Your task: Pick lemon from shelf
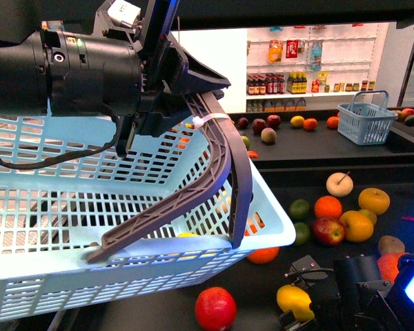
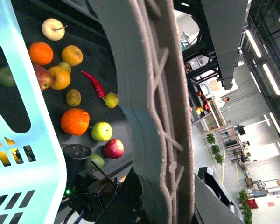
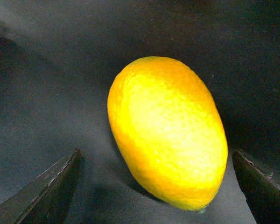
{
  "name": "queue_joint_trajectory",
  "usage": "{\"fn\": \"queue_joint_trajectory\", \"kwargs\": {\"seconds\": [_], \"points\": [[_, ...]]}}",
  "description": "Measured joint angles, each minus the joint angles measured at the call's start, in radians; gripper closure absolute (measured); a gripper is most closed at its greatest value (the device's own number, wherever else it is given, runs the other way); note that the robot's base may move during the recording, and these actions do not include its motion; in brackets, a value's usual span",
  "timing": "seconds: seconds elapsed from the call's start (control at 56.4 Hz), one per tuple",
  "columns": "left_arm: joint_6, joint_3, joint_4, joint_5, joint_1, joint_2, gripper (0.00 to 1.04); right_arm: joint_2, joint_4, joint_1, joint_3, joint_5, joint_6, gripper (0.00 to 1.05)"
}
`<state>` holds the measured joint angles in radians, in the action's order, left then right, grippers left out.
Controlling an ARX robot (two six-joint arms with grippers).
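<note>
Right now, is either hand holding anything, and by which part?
The left hand holds the blue basket by its grey handle. The right hand holds nothing; it is open around the lemon.

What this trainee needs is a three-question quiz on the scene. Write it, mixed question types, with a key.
1. True or false: the right end effector is shut on the lemon.
2. What does the left end effector grip? A. the basket handle B. a green lime C. a red apple
3. Fill in: the lemon rests on a ___ tray of the shelf.

Key: 1 false, it is open around the lemon; 2 A; 3 black.
</note>
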<state>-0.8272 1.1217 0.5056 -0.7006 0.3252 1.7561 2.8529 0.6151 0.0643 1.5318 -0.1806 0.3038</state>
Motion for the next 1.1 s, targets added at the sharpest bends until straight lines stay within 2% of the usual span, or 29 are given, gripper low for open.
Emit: {"fn": "queue_joint_trajectory", "kwargs": {"seconds": [0.248,0.408,0.478,0.62,0.868,1.099], "points": [[0.000,0.000,0.000,-0.002,0.000,0.000,0.95,0.011,-0.021,0.002,0.036,0.005,0.000,0.08],[0.000,0.000,0.000,-0.001,0.000,0.000,0.95,0.016,-0.039,0.004,0.036,0.005,0.000,0.28],[0.000,0.000,0.000,-0.002,0.000,0.000,0.95,0.016,-0.041,0.004,0.036,0.005,0.000,0.40],[0.000,0.000,0.000,-0.002,0.000,0.000,0.95,0.016,-0.039,0.004,0.037,0.005,0.000,0.54],[0.000,0.000,0.000,-0.002,0.000,0.000,0.95,0.006,-0.012,0.002,0.023,0.030,-0.020,0.58],[0.000,0.000,0.000,-0.002,0.000,0.000,0.95,-0.108,0.010,-0.037,-0.051,0.132,-0.109,0.59]]}}
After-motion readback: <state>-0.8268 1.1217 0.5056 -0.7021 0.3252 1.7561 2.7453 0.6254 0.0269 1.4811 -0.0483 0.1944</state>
